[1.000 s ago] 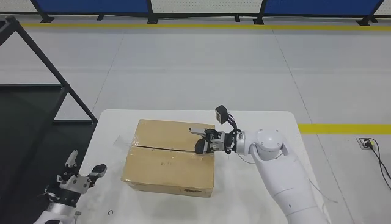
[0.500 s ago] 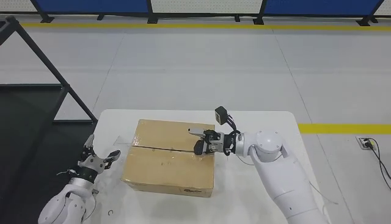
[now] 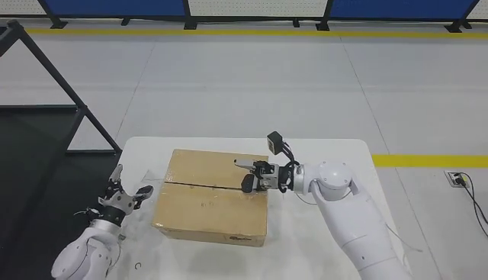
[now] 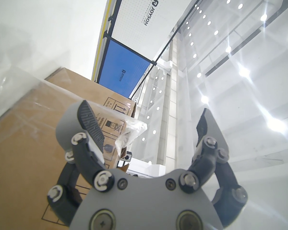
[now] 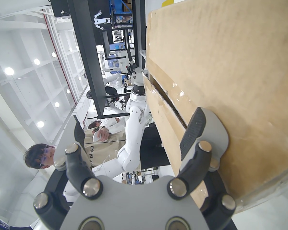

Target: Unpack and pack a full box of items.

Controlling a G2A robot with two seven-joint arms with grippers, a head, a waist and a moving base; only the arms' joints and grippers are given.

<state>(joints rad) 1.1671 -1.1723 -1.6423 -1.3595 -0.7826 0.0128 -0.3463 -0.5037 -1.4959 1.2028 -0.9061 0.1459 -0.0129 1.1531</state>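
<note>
Left gripper (image 3: pixel 130 187) sits nearest the robot, off the box's (image 3: pixel 206 204) 9 o'clock end. It is apart from the cardboard, with jaws spread wide and nothing held. The left wrist view has this left gripper (image 4: pixel 144 113) facing the box (image 4: pixel 26 132) end wall, and a loose tape flap (image 4: pixel 132 128) sticks out just beside one finger.

The box lies mid-table (image 3: pixel 328 150), closed, with its long axis running 9 to 3 o'clock. The seam (image 3: pixel 206 185) runs along the same line, between the near and far flaps.

Right gripper (image 3: pixel 245 173) is over the box top at the 3 o'clock end of the seam, wide open and empty. In the right wrist view, one finger of the right gripper (image 5: pixel 134 130) lies against the box (image 5: pixel 230 60) right by the seam (image 5: pixel 168 101), and the other is clear of it. Actual contact can't be told.

Judgement: the flaps are not yet opened. The right arm is nearer the seam, which lies toward 9 o'clock from it. The tape end lies toward 3 o'clock from the left gripper.
</note>
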